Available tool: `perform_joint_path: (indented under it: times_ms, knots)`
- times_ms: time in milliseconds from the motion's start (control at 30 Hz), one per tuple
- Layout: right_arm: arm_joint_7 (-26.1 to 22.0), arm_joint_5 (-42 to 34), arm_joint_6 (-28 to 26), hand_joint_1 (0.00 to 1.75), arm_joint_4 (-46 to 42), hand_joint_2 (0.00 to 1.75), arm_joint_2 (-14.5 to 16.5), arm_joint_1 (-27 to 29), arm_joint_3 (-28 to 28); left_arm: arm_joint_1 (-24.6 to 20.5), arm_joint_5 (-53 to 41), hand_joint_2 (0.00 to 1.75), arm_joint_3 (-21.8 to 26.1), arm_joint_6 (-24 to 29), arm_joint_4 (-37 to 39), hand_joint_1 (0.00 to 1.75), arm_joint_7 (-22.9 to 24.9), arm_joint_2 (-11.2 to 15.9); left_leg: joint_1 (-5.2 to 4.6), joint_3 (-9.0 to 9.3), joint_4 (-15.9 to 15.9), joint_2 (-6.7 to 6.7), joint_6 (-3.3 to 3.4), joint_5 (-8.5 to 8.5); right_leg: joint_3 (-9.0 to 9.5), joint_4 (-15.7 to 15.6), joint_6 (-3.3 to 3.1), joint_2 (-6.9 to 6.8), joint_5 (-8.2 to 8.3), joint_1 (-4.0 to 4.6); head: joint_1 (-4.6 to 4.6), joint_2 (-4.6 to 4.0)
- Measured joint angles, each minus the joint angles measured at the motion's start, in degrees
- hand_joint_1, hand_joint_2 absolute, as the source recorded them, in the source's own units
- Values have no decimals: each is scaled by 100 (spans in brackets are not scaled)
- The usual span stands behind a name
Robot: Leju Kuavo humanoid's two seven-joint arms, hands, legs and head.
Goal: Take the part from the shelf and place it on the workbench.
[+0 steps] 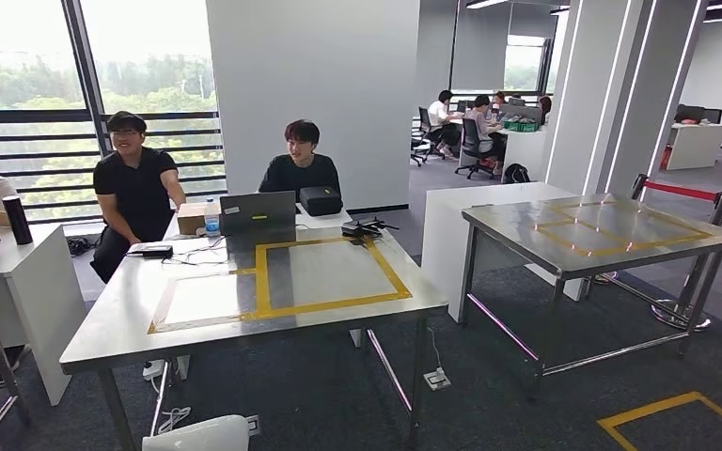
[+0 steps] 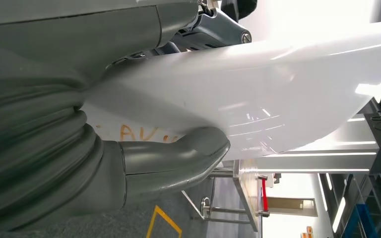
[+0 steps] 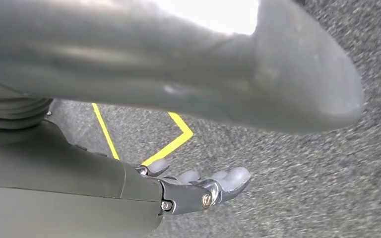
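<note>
The left hand [image 2: 129, 148] already has the part [image 2: 258, 94]: in the left wrist view the thick thumb presses one face of the glossy white panel and the darker fingers [image 2: 213, 29] close over its other side, so the grip is a clamp across the sheet. The part's long axis runs away from the palm, well past the fingertips, and it carries faint orange lettering near the thumb. In the head view its white end [image 1: 197, 434] pokes in at the bottom, low on the robot's left, just short of the near edge of the worktop [image 1: 113, 324].

The right hand [image 3: 198, 186] hangs over the grey carpet and yellow floor tape, fingers loosely apart with nothing in them.

The coming move, as I judge it, turns on this: the held part lies on the left, below the worktop's near edge, and the yellow-taped rectangle [image 1: 334, 274] sits ahead and a little right, towards the middle of the top. The left arm is the nearer one and must lift the part above the edge, then carry it forward.

Beyond the rectangle, along the far edge, stand a laptop [image 1: 257, 212], a bottle [image 1: 211, 220] and a black device [image 1: 362, 226]; two people [image 1: 136, 188] sit behind them. A second steel table [image 1: 611, 230] stands well apart on the right.
</note>
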Motion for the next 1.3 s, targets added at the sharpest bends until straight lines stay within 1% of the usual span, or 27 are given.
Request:
perform_joint_path:
  times_ms: [33, 67, 133, 167, 200, 233, 267, 300, 333, 367, 400, 433, 500, 533, 567, 600, 633, 667, 700, 733, 767, 800, 867, 900, 933, 1033, 1300]
  knots:
    - [22, -10, -8, 0, -1, 0, -21, 9, 0, 20, 3, 175, -16, 0, -5, 175, -3, -19, 18, 13, -36, -15, 31, 24, -25, 78, 20, 18, -69, -3, 2, 0]
    - [40, -22, -16, 0, -3, 0, -39, 20, 0, 33, 2, 175, -32, 0, -9, 175, -6, -36, 40, 24, -72, -34, 59, 49, -93, 254, 40, 43, -195, -7, 6, 1]
    - [77, -53, -52, 0, -4, 0, -73, 51, 0, 51, 1, 175, -71, 0, 3, 175, -12, -67, 57, 24, -90, -85, 81, 74, -397, 934, 70, 99, -581, -16, 14, 0]
    - [104, -70, -77, 0, -5, 0, -85, 66, -1, 60, 1, 175, -88, 0, 21, 175, -12, -78, 59, 11, -85, -120, 78, 79, -559, 1288, 83, 107, -733, -21, 18, 0]
    - [126, -85, -104, 0, -5, 0, -92, 78, -2, 69, 1, 175, -101, 0, 43, 175, -14, -91, 62, -3, -76, -165, 68, 83, -669, 1524, 92, 108, -799, -28, 18, 0]
    - [141, -96, -125, 0, -6, 0, -93, 85, -3, 71, 1, 175, -109, 0, 66, 175, -15, -102, 70, -15, -63, -217, 51, 87, -679, 1545, 97, 111, -748, -37, 19, 1]
    - [138, -104, -140, 0, -6, 0, -93, 86, -4, 68, 2, 175, -111, 0, 88, 175, -18, -111, 84, -27, -42, -273, 27, 88, -581, 1347, 103, 129, -602, -51, 20, 0]
    - [121, -107, -147, 0, -6, 0, -93, 87, -4, 55, 2, 175, -111, 0, 106, 175, -19, -121, 102, -43, -13, -335, -9, 85, -388, 965, 113, 201, -406, -74, 20, 0]
    - [89, -107, -146, 0, -5, 0, -90, 85, -4, 38, 2, 175, -111, 0, 117, 175, -22, -127, 113, -64, 17, -395, -56, 78, -203, 602, 124, 316, -271, -77, 23, 0]
    - [40, -105, -139, 0, -4, 0, -86, 85, -4, 18, 2, 175, -111, 0, 122, 175, -28, -131, 118, -87, 45, -451, -107, 73, -67, 318, 106, 412, -183, -83, 23, 0]
    - [-14, -102, -130, 0, -3, 0, -82, 83, -4, 2, 2, 175, -111, -1, 120, 175, -36, -133, 117, -111, 59, -502, -159, 76, 4, 163, 75, 475, -156, -74, 23, 0]
    - [-77, -98, -118, 0, -3, 0, -78, 79, -4, -4, 2, 175, -111, -2, 109, 175, -45, -133, 113, -129, 52, -551, -209, 91, 0, 153, 23, 475, -176, -51, 21, 0]
    - [-194, -90, -89, 0, -3, 0, -75, 63, -4, 5, 1, 175, -111, -4, 76, 175, -52, -125, 124, -155, 19, -619, -287, 127, -7, 141, -95, 364, -147, -46, 16, 0]
    - [-243, -91, -73, 0, -3, 0, -73, 52, -4, 14, 1, 175, -110, -4, 45, 175, -49, -119, 127, -182, 55, -559, -311, 103, -8, 134, -152, 318, -134, -47, 10, 0]
    - [-278, -92, -56, 0, -3, 0, -72, 43, -4, 20, -5, 175, -109, -4, 7, 175, -44, -112, 123, -253, 195, -443, -326, 12, -9, 123, -201, 270, -120, -49, 4, 0]
    - [-295, -97, -40, 0, -3, 0, -71, 40, -4, 26, -11, 175, -108, -4, -39, 175, -35, -107, 116, -371, 454, -301, -333, -141, -12, 117, -239, 224, -113, -39, -3, 0]
    - [-290, -104, -25, 0, -3, 0, -69, 42, -4, 36, -21, 175, -107, -4, -90, 175, -14, -105, 108, -532, 824, -162, -336, -338, -17, 118, -267, 181, -113, -19, -9, 0]
    - [-269, -108, -12, 0, -2, 0, -67, 46, -4, 52, -32, 175, -107, -4, -135, 175, 19, -104, 104, -706, 1221, -96, -339, -523, -24, 120, -284, 138, -113, 1, -10, 0]
    - [-247, -110, 1, 0, -2, 0, -64, 48, -4, 74, -38, 175, -107, -4, -175, 175, 61, -105, 102, -835, 1527, -72, -335, -633, -30, 122, -293, 101, -114, 20, -10, 0]
    - [-225, -114, 11, 0, -2, 0, -61, 44, -4, 95, -49, 175, -107, -4, -210, 175, 109, -105, 98, -874, 1653, -65, -320, -642, -33, 124, -299, 72, -115, 37, -10, 0]
    - [-215, -120, 18, 0, -2, 0, -56, 36, -4, 110, -67, 175, -107, -4, -247, 175, 152, -105, 89, -797, 1544, -62, -295, -545, -34, 127, -302, 48, -116, 52, -11, 0]
    - [-205, -129, 22, 0, -2, 0, -50, 23, -4, 117, -84, 175, -107, -4, -283, 175, 187, -105, 76, -629, 1255, -56, -260, -385, -31, 129, -303, 31, -117, 65, -11, 0]
    - [-160, -151, 23, 0, -2, 0, -28, -11, -5, 110, -114, 175, -107, -6, -362, 175, 249, -107, 23, -194, 468, -3, -157, -134, -27, 137, -294, 1, -123, 92, -10, 0]
    - [-130, -159, 22, 0, -3, 0, -18, -25, -6, 103, -114, 175, -107, -8, -390, 175, 278, -111, -1, -59, 218, 21, -118, -85, -32, 139, -278, -8, -123, 98, -11, 0]
    - [-98, -171, 19, 0, -3, 0, -9, -37, -8, 94, -111, 175, -107, -15, -408, 175, 312, -124, -18, 16, 71, 38, -104, -70, -40, 144, -272, -15, -127, 108, -10, 1]
    - [-69, -239, -7, 0, -2, 0, 14, -58, -24, 51, -102, 175, -104, -65, -415, 175, 391, -167, -30, 15, 43, 16, -121, -39, -47, 139, -275, -21, -118, 111, -5, 0]
    - [-68, -309, -74, 0, -2, 0, 52, -90, -66, -70, -117, 175, -103, -198, -374, 175, 444, -253, -44, 11, 46, 18, -49, -42, -14, 64, -199, -8, -68, 100, 2, 1]
